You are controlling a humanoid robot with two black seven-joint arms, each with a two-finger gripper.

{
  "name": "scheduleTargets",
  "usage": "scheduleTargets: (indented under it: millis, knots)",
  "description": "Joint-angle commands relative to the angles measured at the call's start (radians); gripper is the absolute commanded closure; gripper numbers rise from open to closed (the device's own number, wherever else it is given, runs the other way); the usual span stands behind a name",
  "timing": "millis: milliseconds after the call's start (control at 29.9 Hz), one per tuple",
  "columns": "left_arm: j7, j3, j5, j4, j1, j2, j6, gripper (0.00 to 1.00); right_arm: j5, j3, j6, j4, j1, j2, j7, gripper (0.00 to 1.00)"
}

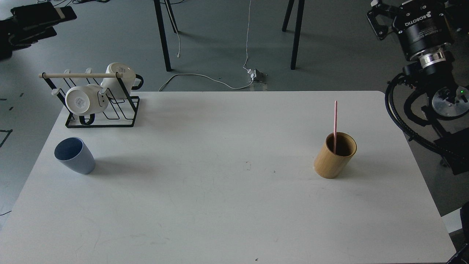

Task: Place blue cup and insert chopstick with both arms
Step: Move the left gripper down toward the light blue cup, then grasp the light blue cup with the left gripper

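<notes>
The blue cup [75,155] stands upright on the white table [220,205] near its left edge, in front of the mug rack. A pink chopstick [335,121] stands nearly upright in a tan bamboo cup [334,155] on the right side of the table. My right gripper [394,8] is at the top right corner, off the table and far behind the bamboo cup. Its fingertips are cut off by the view's top edge, and nothing shows between them. My left gripper is at the top left corner, off the table.
A black wire rack [99,110] with two white mugs [86,101] and a pale wooden rod stands at the table's back left corner. Chair legs and a white cable lie on the floor behind the table. The dark flat shape [34,18] at the top left is my left gripper.
</notes>
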Motion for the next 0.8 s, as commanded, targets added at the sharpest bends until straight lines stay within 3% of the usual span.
scheduleTargets:
  millis: [0, 67, 234, 368, 568, 769]
  knots:
    - [0.0, 0.082, 0.096, -0.017, 0.025, 0.043, 0.0, 0.07, 0.0, 0.003, 0.0, 0.01, -0.016, -0.006, 0.0, 0.0]
    - [-0.005, 0.121, 0.223, -0.011, 0.031, 0.041, 0.015, 0.07, 0.0, 0.003, 0.0, 0.009, -0.022, -0.006, 0.0, 0.0]
    - [-0.034, 0.309, 0.348, 0.052, 0.071, 0.027, 0.257, 0.08, -0.002, 0.0, 0.0, 0.01, -0.03, -0.006, 0.0, 0.0]
    - [-0.1, 0.423, 0.351, 0.168, 0.074, -0.026, 0.286, 0.14, -0.002, 0.0, 0.0, 0.012, -0.03, -0.006, 0.0, 0.0]
    - [-0.206, 0.514, 0.389, 0.463, 0.082, -0.199, 0.392, 0.23, -0.002, -0.005, 0.0, 0.013, -0.044, -0.004, 0.0, 0.0]
    - [-0.223, 0.577, 0.392, 0.523, 0.112, -0.244, 0.429, 0.26, -0.002, -0.003, 0.0, 0.012, -0.045, -0.004, 0.0, 0.0]
